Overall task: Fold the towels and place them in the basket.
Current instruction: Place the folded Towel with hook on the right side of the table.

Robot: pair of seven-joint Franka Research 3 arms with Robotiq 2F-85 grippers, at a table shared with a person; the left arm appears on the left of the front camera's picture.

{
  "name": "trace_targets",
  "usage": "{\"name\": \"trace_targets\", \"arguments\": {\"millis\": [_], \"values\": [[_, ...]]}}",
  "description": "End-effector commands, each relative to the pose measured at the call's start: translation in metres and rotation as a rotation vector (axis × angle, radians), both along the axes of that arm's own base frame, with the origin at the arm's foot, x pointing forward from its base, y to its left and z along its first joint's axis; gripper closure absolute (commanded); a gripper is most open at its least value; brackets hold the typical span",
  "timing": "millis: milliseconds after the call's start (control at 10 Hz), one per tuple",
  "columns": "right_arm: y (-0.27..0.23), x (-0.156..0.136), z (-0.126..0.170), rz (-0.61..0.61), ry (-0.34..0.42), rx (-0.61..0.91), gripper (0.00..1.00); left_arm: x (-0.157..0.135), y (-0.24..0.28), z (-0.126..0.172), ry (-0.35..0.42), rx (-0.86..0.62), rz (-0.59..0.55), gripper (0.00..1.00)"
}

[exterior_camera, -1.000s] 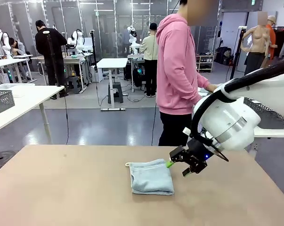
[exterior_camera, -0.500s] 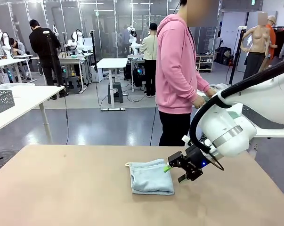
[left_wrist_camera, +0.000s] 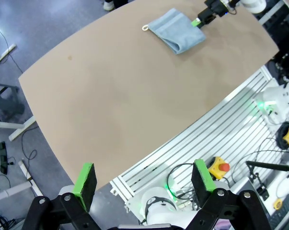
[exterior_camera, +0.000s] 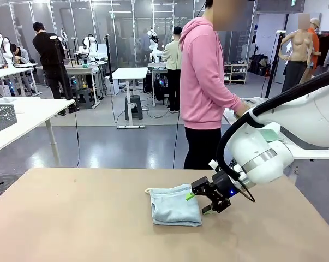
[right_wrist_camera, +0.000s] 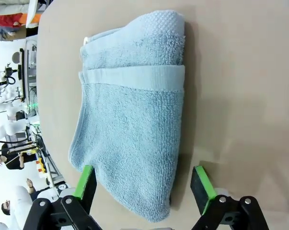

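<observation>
My right hand (exterior_camera: 198,202), spread apart, is beside the folded pale blue-grey terry towel (exterior_camera: 174,207) at lower centre; it looks soft and floppy, so I'd pinch all layers.

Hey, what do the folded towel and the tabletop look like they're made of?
Towel: pale blue-grey terry cloth, likely cotton. It has a fuzzy looped pile and a flat woven band near one end.
Table: smooth, matte tan top, probably laminate or coated board. The colour is even, with no visible grain and only a faint sheen.
</observation>
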State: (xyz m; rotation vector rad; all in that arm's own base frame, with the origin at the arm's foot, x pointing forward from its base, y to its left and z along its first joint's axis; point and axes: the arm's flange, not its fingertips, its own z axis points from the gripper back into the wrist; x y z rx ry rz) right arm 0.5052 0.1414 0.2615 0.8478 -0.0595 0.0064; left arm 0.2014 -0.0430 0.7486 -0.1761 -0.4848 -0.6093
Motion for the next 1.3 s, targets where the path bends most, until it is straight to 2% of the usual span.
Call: {"name": "trace_targets", "arguments": {"millis": [0,200,300,400,500,700,800,900,1000,1200], "values": [[0.012,0.007,-0.009,-0.008,-0.012,0.027,0.0,0.0,-0.001,0.001,-0.004,0.007,0.0,0.0],[0.02,0.009,-0.01,-0.009,-0.01,0.024,0.0,0.0,-0.001,0.001,-0.004,0.007,0.0,0.0],[0.026,0.012,-0.013,0.0,-0.025,0.024,0.49,0.0,-0.001,0.001,-0.004,0.007,0.0,0.0],[0.031,0.013,-0.013,0.006,-0.023,0.013,0.6,0.0,-0.001,0.001,-0.004,0.007,0.0,0.0],[0.033,0.013,-0.013,0.003,-0.023,0.013,1.0,0.0,-0.001,0.001,-0.004,0.007,0.0,0.0],[0.037,0.015,-0.012,-0.012,-0.024,0.024,1.0,0.0,-0.001,0.001,-0.004,0.007,0.0,0.0],[0.043,0.016,-0.009,-0.011,-0.023,0.009,0.87,0.0,-0.001,0.001,-0.004,0.007,0.0,0.0],[0.046,0.016,-0.006,-0.012,-0.019,-0.005,0.97,0.0,-0.001,0.001,-0.004,0.007,0.0,0.0],[0.049,0.016,-0.006,-0.014,-0.011,-0.023,1.0,0.0,-0.001,0.001,-0.004,0.007,0.0,0.0],[0.049,0.014,-0.006,-0.031,0.012,-0.031,1.0,0.0,-0.001,0.001,-0.004,0.007,0.0,0.0]]}}
